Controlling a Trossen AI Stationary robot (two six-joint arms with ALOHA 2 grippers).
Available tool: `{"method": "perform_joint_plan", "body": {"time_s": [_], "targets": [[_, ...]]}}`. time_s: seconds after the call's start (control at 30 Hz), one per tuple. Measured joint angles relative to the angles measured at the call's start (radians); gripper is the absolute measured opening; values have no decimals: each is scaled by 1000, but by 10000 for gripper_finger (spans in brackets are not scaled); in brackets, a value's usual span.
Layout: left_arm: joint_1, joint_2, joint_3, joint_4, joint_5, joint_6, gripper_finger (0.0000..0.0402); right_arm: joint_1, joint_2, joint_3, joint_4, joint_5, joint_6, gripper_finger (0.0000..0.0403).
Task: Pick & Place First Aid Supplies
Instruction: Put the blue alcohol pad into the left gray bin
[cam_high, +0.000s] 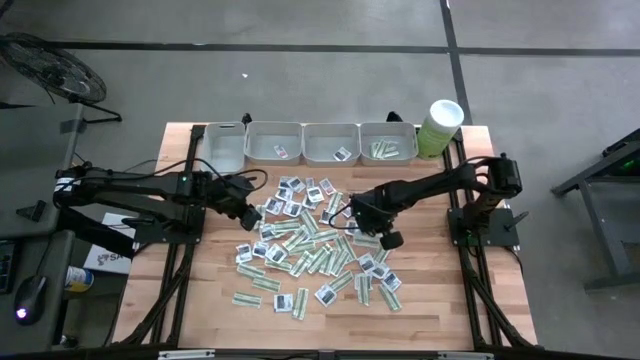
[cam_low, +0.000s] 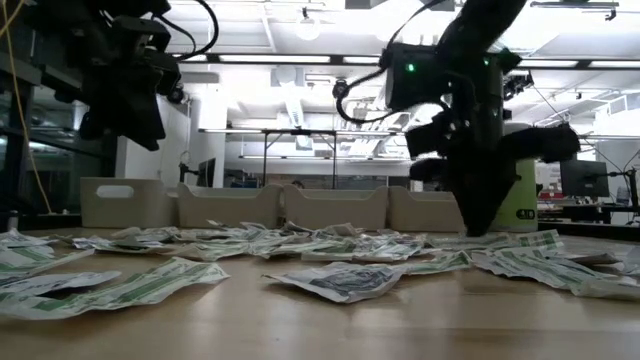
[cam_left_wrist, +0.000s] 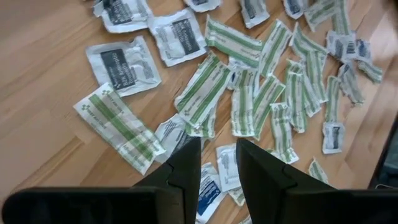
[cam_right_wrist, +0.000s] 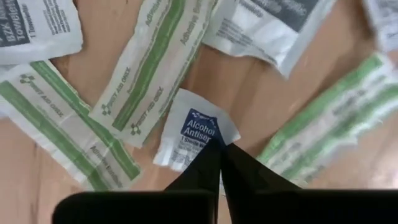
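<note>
The first aid supplies (cam_high: 310, 245) lie as several flat sachets scattered over the wooden table's middle: green-striped strips (cam_left_wrist: 202, 93) and squarish white ones with dark labels (cam_left_wrist: 121, 65). My right gripper (cam_right_wrist: 221, 146) points straight down into the right part of the pile (cam_high: 365, 228), shut on a small white sachet with a blue label (cam_right_wrist: 196, 127). My left gripper (cam_left_wrist: 217, 163) hangs open above the pile's left side (cam_high: 250, 212), tilted down, with nothing between its fingers. My right gripper pinches the blue-labelled sachet by its edge at one corner (cam_right_wrist: 219, 135) between its two fingertips, coming from above and pointing down. The rest of the sachet lies on the table among green-striped strips; whether the pinched corner is raised I cannot tell.
Several grey trays (cam_high: 273, 143) stand in a row along the far edge, some with a few sachets inside. A pale green tub with a white lid (cam_high: 440, 128) stands at the far right. Bare wood (cam_high: 430, 300) lies near the front edge.
</note>
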Motion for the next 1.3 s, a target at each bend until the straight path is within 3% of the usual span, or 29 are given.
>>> {"method": "perform_joint_plan", "body": {"time_s": [0.23,0.57,0.87,1.3], "targets": [[0,1,0,140,-8,69,101,0,-56,105,-29,45,128,2],[0,1,1,356,-157,273,101,-1,-75,299,18,325,407,1],[0,2,1,590,-282,481,101,0,-76,404,226,493,558,1],[0,52,2,837,-368,696,101,0,-76,409,646,612,492,0]]}}
